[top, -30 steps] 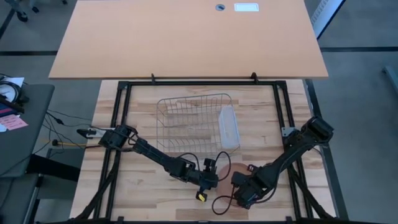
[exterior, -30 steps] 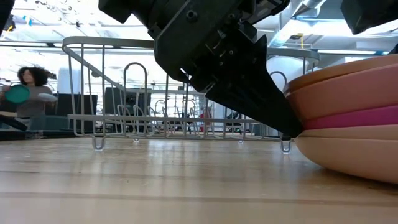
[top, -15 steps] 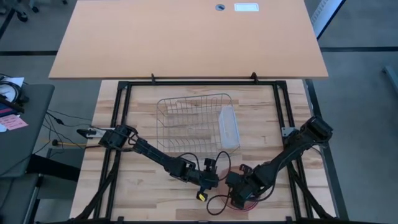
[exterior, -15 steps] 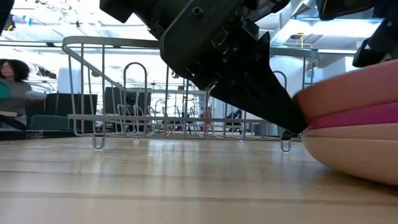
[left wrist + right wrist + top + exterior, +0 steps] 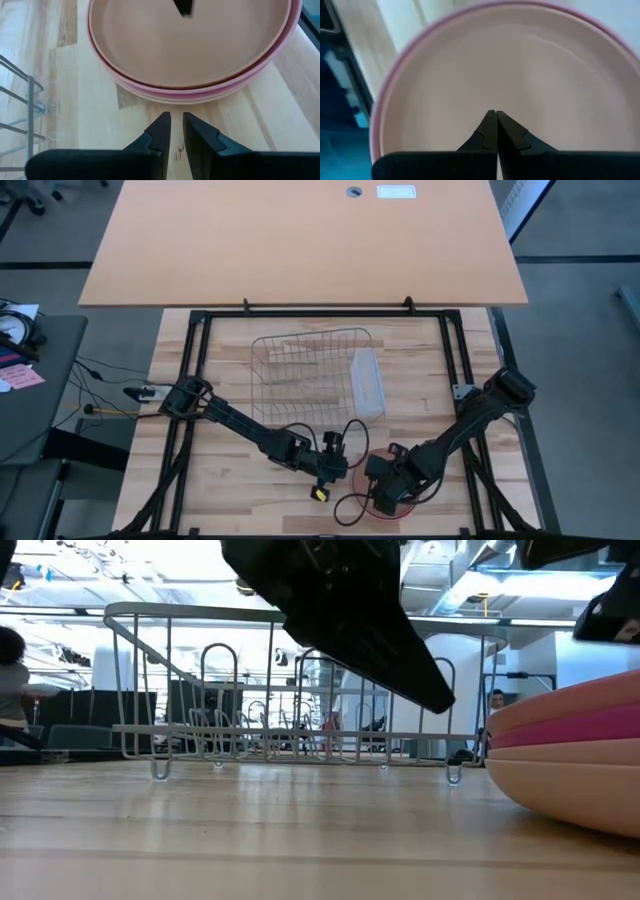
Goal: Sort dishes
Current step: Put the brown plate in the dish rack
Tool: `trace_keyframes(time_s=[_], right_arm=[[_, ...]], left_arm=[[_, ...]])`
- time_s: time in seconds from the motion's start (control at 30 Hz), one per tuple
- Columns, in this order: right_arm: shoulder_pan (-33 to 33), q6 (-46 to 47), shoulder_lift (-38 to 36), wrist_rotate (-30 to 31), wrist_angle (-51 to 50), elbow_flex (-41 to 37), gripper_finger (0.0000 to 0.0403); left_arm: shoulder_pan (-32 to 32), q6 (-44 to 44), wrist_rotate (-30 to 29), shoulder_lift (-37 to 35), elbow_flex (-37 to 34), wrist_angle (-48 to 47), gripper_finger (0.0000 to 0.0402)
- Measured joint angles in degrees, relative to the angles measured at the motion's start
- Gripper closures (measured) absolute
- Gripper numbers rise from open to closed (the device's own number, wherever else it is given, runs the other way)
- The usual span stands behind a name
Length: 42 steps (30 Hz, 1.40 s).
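Note:
A stack of round dishes (image 5: 570,770) rests on the wooden table near its front edge. A salmon-orange plate (image 5: 190,45) lies on top, with pink, magenta and pale rims under it. My left gripper (image 5: 176,117) hangs above the table just short of the stack's left rim. It slants down toward the rim, its fingers a narrow gap apart with nothing between them; in the low view the left gripper (image 5: 440,698) is clear of the plates. My right gripper (image 5: 492,114) is shut and points steeply down over the inside of the top plate. My right gripper's shut fingertips (image 5: 184,6) stand over the top plate's inner floor (image 5: 530,75), coming from above. Whether they touch it I cannot tell, because the tips are outside the low view.
A wire rack (image 5: 310,375) stands at the table's middle, behind the stack. A translucent tub (image 5: 368,385) is at its right end. Loose cables (image 5: 350,505) lie by the grippers. Bare wood (image 5: 250,830) lies to the left of the stack.
My left gripper has risen from the stack's left rim, where its fingertips stood between the plates, and now hangs clear. The upper plates, which were tipped up, have settled lower and flatter on the stack.

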Motion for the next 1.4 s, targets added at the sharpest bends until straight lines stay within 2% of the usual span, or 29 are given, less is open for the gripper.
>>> trace_keyframes(time_s=[0.17,0.33,0.63,0.9,1.4], right_arm=[[0.84,5.29,-0.14,-3.23,-16.21,4.78,0.0402],[2.42,9.43,0.07,-7.46,-21.12,5.22,0.0402],[3.97,12.54,0.43,-8.92,-17.85,3.06,0.0402],[5.39,13.46,0.32,-8.94,-23.38,5.53,0.0402],[9.44,17.05,0.32,-10.98,-22.61,5.97,0.0402]], left_arm=[[-0.19,-0.56,0.34,0.59,-0.01,0.98,0.0355],[-0.21,-1.03,1.08,0.64,-0.03,1.85,0.0355],[-0.06,-0.42,3.3,0.94,-0.2,4.05,0.0355],[-0.01,-0.94,3.29,0.96,-0.23,4.29,0.0355],[0.14,-1.02,3.31,2.91,-0.3,4.81,0.0355]])
